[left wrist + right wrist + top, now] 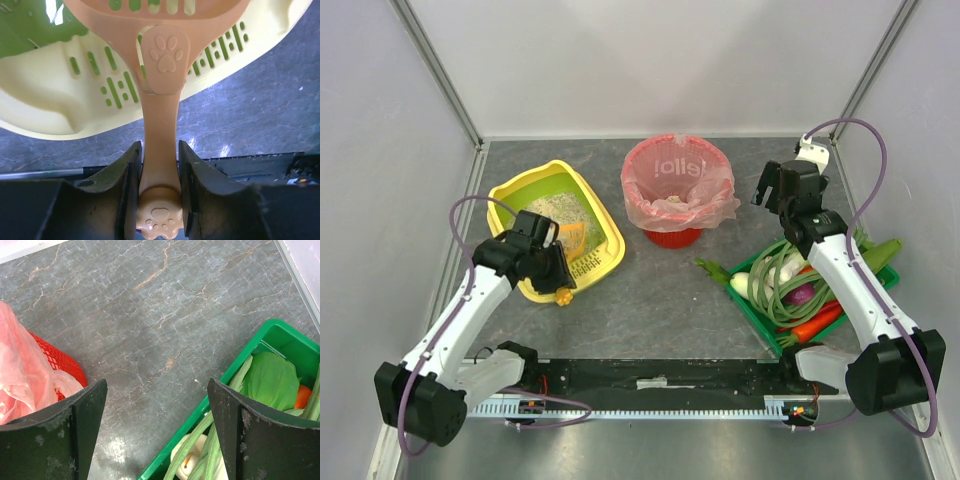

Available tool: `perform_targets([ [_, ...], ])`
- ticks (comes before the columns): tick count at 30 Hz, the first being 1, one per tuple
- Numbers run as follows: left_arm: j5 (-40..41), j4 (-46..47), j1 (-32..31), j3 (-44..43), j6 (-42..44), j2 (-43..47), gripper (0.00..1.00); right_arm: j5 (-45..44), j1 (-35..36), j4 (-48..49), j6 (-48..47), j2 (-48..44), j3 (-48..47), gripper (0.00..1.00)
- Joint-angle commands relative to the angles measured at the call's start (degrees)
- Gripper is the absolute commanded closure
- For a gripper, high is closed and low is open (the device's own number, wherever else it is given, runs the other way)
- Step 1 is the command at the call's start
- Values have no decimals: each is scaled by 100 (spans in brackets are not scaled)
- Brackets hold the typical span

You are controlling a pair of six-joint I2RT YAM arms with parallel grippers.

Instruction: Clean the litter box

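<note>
Early stage, prob.: gripping orange scoop [162, 55] w/ L gripper [160, 150] over litter box [520, 186], holding R gripper [156, 385] open & empty, w/ sifting & dumping into red bin [677, 160] left to do.

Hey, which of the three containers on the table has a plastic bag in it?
The round red bin at the back middle, lined with a pink bag; the yellow litter box holds litter and the green tray holds vegetables.
</note>
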State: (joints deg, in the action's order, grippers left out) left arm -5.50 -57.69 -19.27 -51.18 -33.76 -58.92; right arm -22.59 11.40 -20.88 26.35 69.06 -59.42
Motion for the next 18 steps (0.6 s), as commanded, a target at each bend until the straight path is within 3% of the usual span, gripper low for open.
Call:
perform_targets([
  [1, -57, 22, 74, -515, -184, 118, 98, -61, -6, 234, 19, -6, -52, 10],
  [10, 532, -857, -95, -1140, 115, -322, 98, -70, -15, 243, 28, -6, -44, 10],
  [18, 927, -797, -121, -1605, 290, -235, 98, -18, -6, 234, 72, 29, -26, 11],
])
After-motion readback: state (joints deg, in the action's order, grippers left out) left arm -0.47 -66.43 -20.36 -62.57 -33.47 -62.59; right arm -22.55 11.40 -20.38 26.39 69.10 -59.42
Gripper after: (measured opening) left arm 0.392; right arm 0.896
